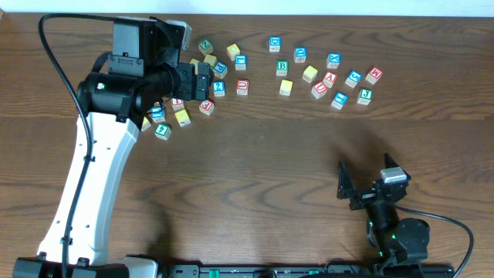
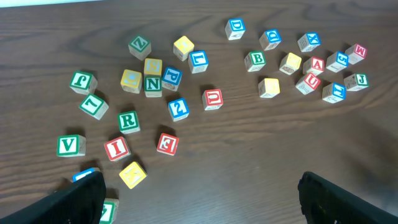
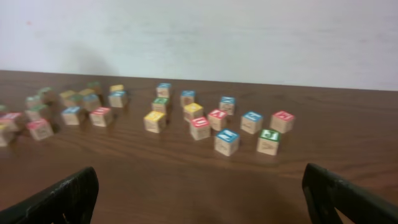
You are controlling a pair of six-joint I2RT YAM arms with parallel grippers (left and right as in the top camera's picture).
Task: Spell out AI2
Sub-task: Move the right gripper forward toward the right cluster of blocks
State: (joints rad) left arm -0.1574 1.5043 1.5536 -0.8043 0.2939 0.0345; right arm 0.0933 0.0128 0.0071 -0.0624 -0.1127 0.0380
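Currently the left tool [image 2: 200,186] hangs open over the letter blocks [image 2: 178,109], the right tool [image 3: 199,183] likewise open.

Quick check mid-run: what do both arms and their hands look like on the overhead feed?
Left arm: long white link, black joint housings, a black cable looping beside it. Left hand: black and blocky. Right arm: compact, all black, a grey camera block on top, black cable trailing. Right hand: black wedge-shaped fingers.
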